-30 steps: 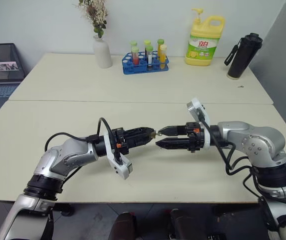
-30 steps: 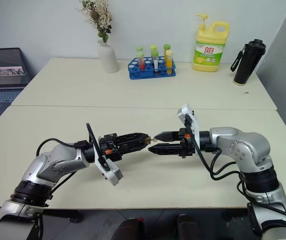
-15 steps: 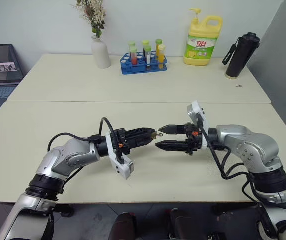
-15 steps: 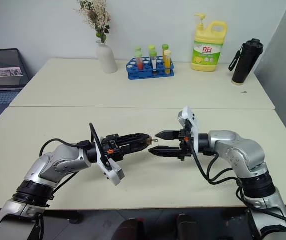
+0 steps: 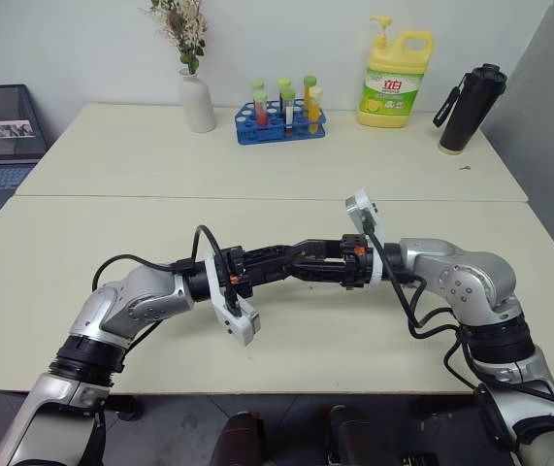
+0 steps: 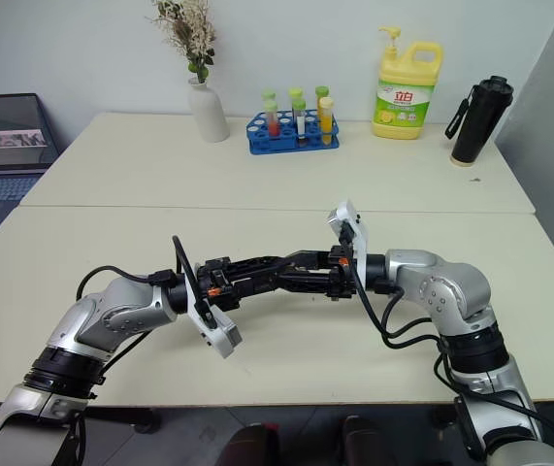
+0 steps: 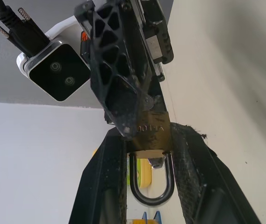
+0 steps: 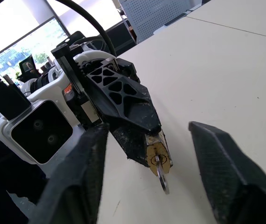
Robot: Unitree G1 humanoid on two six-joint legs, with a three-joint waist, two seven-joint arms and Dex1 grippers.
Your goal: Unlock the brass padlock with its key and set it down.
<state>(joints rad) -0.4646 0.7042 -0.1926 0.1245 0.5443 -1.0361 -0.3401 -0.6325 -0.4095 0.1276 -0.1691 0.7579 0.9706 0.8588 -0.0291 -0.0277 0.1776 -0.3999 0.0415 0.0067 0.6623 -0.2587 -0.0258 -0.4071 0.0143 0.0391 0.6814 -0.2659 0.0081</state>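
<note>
You had two pincers over the worktop (image 5: 112,209): the left pincer (image 5: 281,260) and the right pincer (image 5: 308,269), met tip to tip. Between them you had one brass padlock (image 8: 157,154), with one key (image 8: 162,177) standing in its keyhole.

Taking the blue test-tube rack (image 5: 278,126) at the far side as your landmark, you had one rack, with about seven tubes in it; I could not count them surely. Left of the rack stood one white vase (image 5: 197,101) of dried flowers. Right of the rack stood one yellow detergent bottle (image 5: 395,80), and further right one black flask (image 5: 468,95). Far left of the rack you had one laptop (image 5: 0,136).
</note>
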